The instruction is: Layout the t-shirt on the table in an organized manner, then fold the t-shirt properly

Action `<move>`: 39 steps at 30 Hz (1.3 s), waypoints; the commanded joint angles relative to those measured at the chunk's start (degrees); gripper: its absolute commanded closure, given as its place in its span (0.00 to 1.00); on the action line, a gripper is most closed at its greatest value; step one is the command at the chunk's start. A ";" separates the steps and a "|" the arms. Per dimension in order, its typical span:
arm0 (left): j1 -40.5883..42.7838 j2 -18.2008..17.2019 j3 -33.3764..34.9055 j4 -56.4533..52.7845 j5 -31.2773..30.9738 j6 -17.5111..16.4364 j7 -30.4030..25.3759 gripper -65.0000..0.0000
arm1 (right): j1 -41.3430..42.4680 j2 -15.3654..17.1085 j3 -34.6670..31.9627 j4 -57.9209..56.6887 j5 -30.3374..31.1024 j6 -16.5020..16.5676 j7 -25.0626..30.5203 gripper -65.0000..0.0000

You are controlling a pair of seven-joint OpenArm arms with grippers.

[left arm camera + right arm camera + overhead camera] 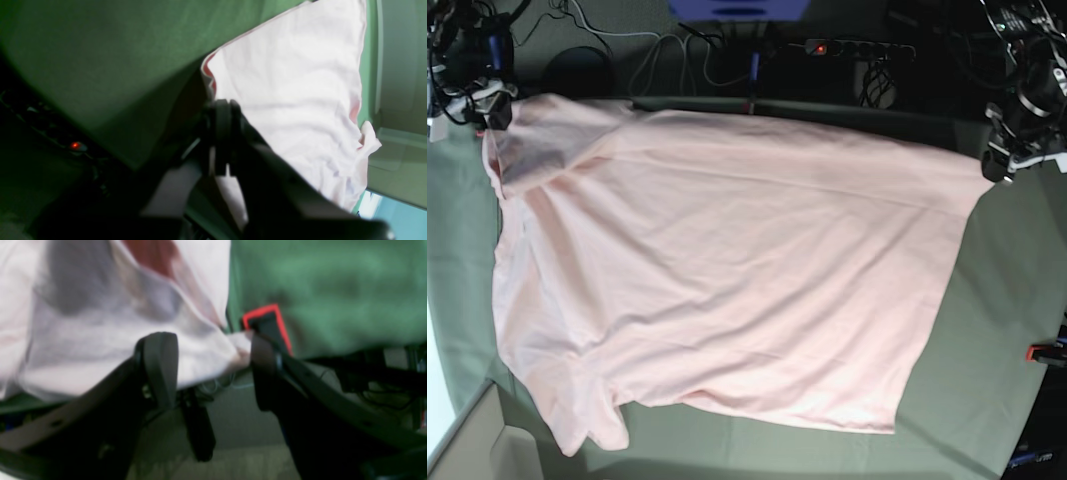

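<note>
The pale pink t-shirt (727, 260) lies spread wide over the grey-green table (987, 330), plain side up with no lettering showing. My left gripper (995, 165) sits at the shirt's far right corner, and in the left wrist view its fingers (223, 116) are pressed together on the edge of the t-shirt (293, 83). My right gripper (495, 110) is at the far left corner. In the right wrist view the right gripper (213, 370) stands open, its pads wide apart, and the t-shirt's edge runs between them.
A red-edged clamp (267, 323) sits at the table edge beside my right finger, and another red clamp (1042, 352) is at the right edge. A power strip (857, 47) and cables lie behind the table. A pale box (467, 440) stands at the near left corner.
</note>
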 commanded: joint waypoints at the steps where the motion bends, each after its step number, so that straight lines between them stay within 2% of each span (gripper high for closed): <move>1: -0.20 -0.74 -0.23 0.77 -1.26 0.12 -0.44 1.00 | -0.21 1.09 0.26 0.80 1.07 0.36 1.23 0.47; 7: -0.20 -0.74 -0.23 0.68 -1.18 0.12 -0.44 1.00 | -1.44 0.30 -0.62 0.80 1.07 0.36 1.23 0.50; 9: -0.20 -0.74 -0.23 0.68 -1.18 0.12 -0.44 1.00 | -1.62 0.39 -2.64 0.80 1.07 0.36 0.79 0.60; 11: -0.20 -0.74 -0.23 0.68 -1.18 0.12 -0.44 1.00 | -2.50 0.39 -4.49 0.80 1.07 0.36 0.79 0.74; 14: -0.20 -0.74 -0.23 0.68 -1.18 0.12 -0.44 1.00 | -3.37 0.57 -6.60 0.80 1.07 0.36 0.79 1.00; 20: -0.02 -0.74 -0.31 0.68 -1.44 0.12 -0.44 1.00 | -4.52 0.74 -5.98 2.03 1.16 0.36 1.14 1.00; 25: 0.07 -0.83 -0.58 0.77 -1.53 0.12 -0.44 1.00 | -5.22 0.30 -0.71 7.92 1.16 0.36 0.70 1.00; 29: 0.07 -0.83 -0.49 0.77 -1.53 0.12 -0.44 1.00 | -3.99 0.65 1.40 6.69 1.07 0.36 0.70 1.00; 31: 0.07 -0.83 -0.40 0.77 -1.53 0.12 -0.44 1.00 | -3.64 1.71 0.88 4.66 1.07 0.36 0.70 0.95; 36: 0.07 -0.83 -0.31 0.77 -1.53 0.12 -0.44 1.00 | -3.37 2.15 -0.62 -0.43 1.07 0.36 1.05 0.59; 39: -0.11 -0.83 -0.31 0.77 -1.35 0.12 -0.44 1.00 | -3.20 2.15 -0.62 -2.02 1.07 0.36 1.14 0.44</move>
